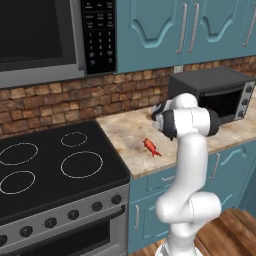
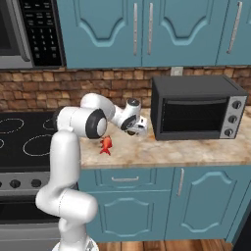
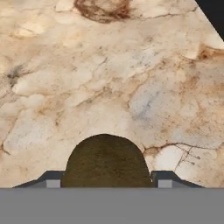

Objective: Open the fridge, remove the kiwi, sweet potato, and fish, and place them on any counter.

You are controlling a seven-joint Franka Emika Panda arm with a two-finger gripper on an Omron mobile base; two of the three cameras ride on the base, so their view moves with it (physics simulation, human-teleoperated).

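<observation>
Item, kiwi (image 3: 105, 161): one dull olive-brown, dome-shaped fruit with a rough skin, seen in my hand view between the two dark fingertips (image 3: 163, 179) of the gripper (image 3: 105, 181), over the beige marbled stone counter (image 3: 109, 78). The tips stand spread to either side of it; I cannot tell whether they touch its skin, nor whether it rests on the stone.

Item, fish (image 1: 151, 147): one small bright red fish with fins and tail, lying on the counter between the black stovetop (image 1: 55, 165) and the gripper, near the front edge.

Item, black toaster oven (image 2: 198, 109): one, on the counter just beyond the gripper (image 2: 138, 126); its dark corner cuts into my hand view at the upper right.

Hidden: from the base views the kiwi is too small and too covered by the hand for me to make out.
</observation>
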